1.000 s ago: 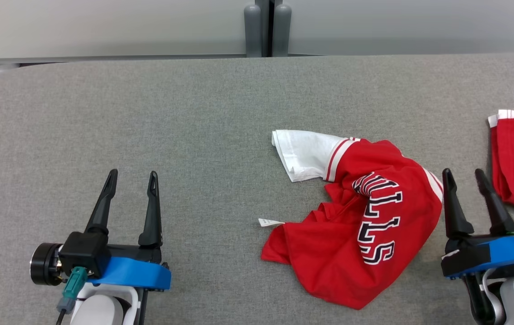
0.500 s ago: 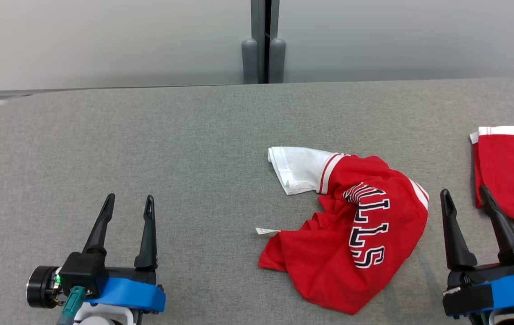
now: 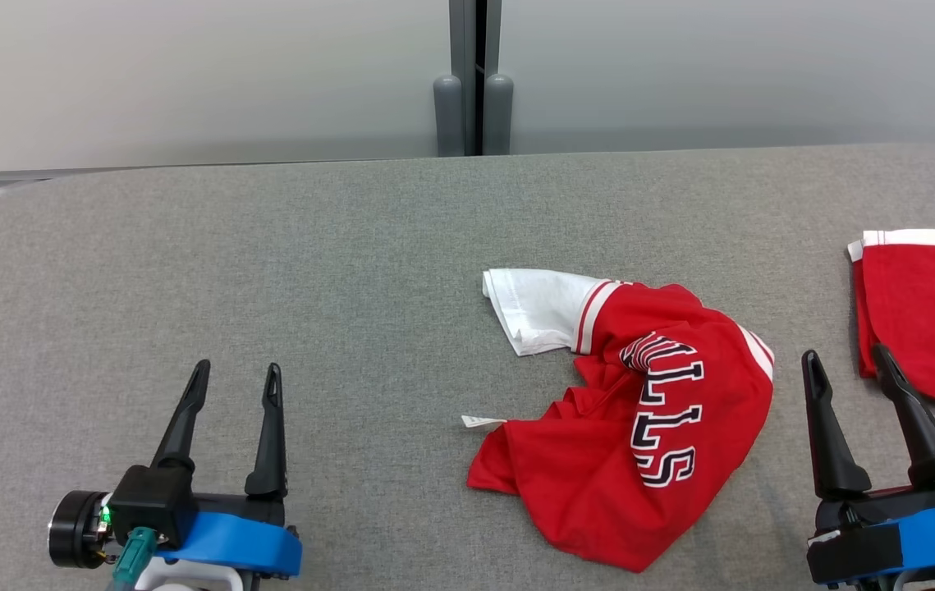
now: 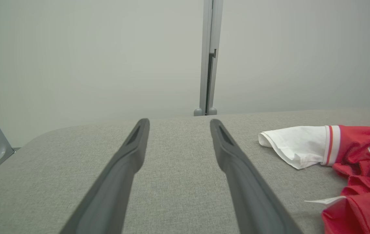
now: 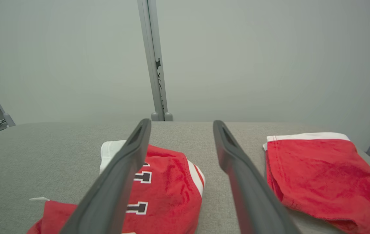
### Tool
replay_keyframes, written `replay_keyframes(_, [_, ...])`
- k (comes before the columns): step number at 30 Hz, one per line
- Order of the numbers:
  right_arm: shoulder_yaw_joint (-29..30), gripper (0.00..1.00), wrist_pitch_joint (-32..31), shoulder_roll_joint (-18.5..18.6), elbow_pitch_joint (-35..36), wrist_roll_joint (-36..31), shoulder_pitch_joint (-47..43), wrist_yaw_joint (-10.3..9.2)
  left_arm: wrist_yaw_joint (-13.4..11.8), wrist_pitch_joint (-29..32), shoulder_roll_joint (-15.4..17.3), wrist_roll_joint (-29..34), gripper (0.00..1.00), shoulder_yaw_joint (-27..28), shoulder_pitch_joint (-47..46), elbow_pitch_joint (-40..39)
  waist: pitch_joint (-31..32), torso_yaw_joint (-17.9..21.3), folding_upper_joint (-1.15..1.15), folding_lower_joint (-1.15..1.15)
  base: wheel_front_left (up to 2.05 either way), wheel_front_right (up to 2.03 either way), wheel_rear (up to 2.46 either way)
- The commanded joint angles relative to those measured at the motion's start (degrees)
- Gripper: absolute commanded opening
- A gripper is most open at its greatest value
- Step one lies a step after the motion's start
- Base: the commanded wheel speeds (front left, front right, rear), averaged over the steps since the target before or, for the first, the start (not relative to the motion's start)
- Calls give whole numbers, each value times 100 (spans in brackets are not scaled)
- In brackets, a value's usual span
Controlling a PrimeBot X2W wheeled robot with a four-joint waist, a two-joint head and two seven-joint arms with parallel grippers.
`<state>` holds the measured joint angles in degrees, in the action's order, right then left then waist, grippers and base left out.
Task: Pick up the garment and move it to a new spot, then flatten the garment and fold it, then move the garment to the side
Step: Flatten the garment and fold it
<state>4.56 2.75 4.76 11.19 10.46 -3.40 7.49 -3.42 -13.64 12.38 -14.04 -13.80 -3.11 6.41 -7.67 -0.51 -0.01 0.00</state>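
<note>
A crumpled red jersey (image 3: pixel 648 443) with dark block lettering and a white sleeve (image 3: pixel 537 308) lies right of centre on the grey table (image 3: pixel 270 254). It also appears as the jersey (image 4: pixel 360 156) at the right of the left wrist view and the jersey (image 5: pixel 168 182) behind my right fingers. My left gripper (image 3: pixel 237 373) rests open at the lower left, far from the cloth. My right gripper (image 3: pixel 845 361) stands open just right of the jersey, with nothing between its fingers.
A second red garment with white trim (image 3: pixel 927 312) lies at the table's right edge, also seen as red cloth (image 5: pixel 314 172) in the right wrist view. Grey partition panels with a post (image 3: pixel 467 82) stand behind the table's far edge.
The head camera has tilted, so the whole scene sits lower in the picture with more wall showing. Both grippers stay open; the jersey has not moved on the table.
</note>
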Motion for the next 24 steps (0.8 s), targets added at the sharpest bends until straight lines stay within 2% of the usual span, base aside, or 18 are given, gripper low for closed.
replay_keyframes(1, [2, 100, -10, -25, 38, -19, -41, 0, 13, 14, 35, 1, 100, -37, -18, -41, -12, -11, 1, 0, 0, 0, 0])
replay_keyframes(6, [1, 100, -52, -13, 50, -4, -3, 0, 333, 156, -82, -74, 100, -376, -194, -38, -108, -23, 1, 0, 0, 0, 0])
replay_keyframes(12, [-87, 100, -93, -6, 35, 17, 131, 0, 881, 715, -350, -66, 100, -1312, -513, 413, -376, 62, 1, 0, 0, 0, 0])
replay_keyframes(16, [-129, 100, -62, 2, -24, 62, 234, 0, 1006, 996, -454, -160, 100, -1707, -751, 1008, -565, 198, 1, 0, 0, 0, 0])
replay_keyframes(21, [-119, 100, -35, -17, -87, 76, 315, 0, 1064, 1342, -481, -396, 100, -1895, -1033, 1747, -731, 349, 1, 0, 0, 0, 0])
replay_keyframes(22, [-99, 100, -21, -20, -105, 92, 325, 0, 1068, 1450, -492, -472, 95, -1942, -1080, 1871, -742, 363, 1, 0, 0, 0, 0])
replay_keyframes(23, [-86, 100, -11, -21, -118, 97, 331, 0, 1081, 1534, -485, -518, 45, -2001, -1112, 1972, -751, 376, 1, 0, 0, 0, 0])
replay_keyframes(24, [-77, 100, -11, -26, -135, 100, 334, 0, 1090, 1593, -479, -584, 22, -2054, -1144, 2051, -756, 384, 1, 0, 0, 0, 0])
